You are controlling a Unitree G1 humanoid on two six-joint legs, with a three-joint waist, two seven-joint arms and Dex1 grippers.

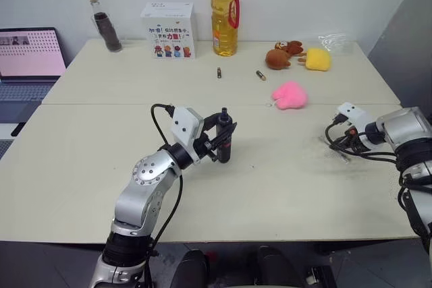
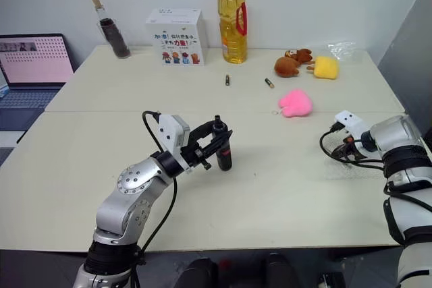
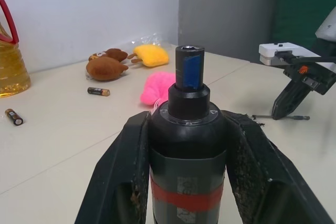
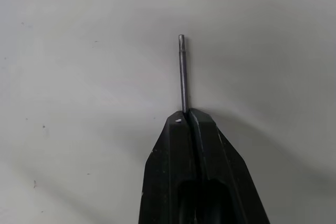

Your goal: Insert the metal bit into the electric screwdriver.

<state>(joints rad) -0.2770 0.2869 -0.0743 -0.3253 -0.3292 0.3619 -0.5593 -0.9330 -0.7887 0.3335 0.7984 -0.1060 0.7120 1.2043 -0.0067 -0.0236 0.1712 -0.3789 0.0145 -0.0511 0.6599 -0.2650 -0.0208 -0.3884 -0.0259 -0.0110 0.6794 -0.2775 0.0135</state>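
Observation:
The electric screwdriver point(image 1: 225, 143), black with a red band, stands upright over the middle of the table. My left gripper point(image 1: 226, 133) is shut on its body. In the left wrist view its dark tip point(image 3: 190, 56) with an open socket rises between my fingers point(image 3: 126, 156). At the table's right side my right gripper point(image 4: 188, 114) points down, shut on the metal bit point(image 4: 182, 72). This thin grey rod sticks out past the fingertips, low over the table top. The left wrist view also shows the right gripper point(image 3: 286, 106) with the bit point(image 3: 281, 117) at table level.
Two small batteries point(image 1: 219, 72) point(image 1: 260, 75) lie behind the screwdriver, with a pink plush point(image 1: 290, 95) to their right. At the back stand a brown plush point(image 1: 278, 56), a yellow plush point(image 1: 317, 59), an oil bottle point(image 1: 225, 15), a white box point(image 1: 169, 30) and a dark bottle point(image 1: 106, 28). A laptop point(image 1: 30, 55) sits far left.

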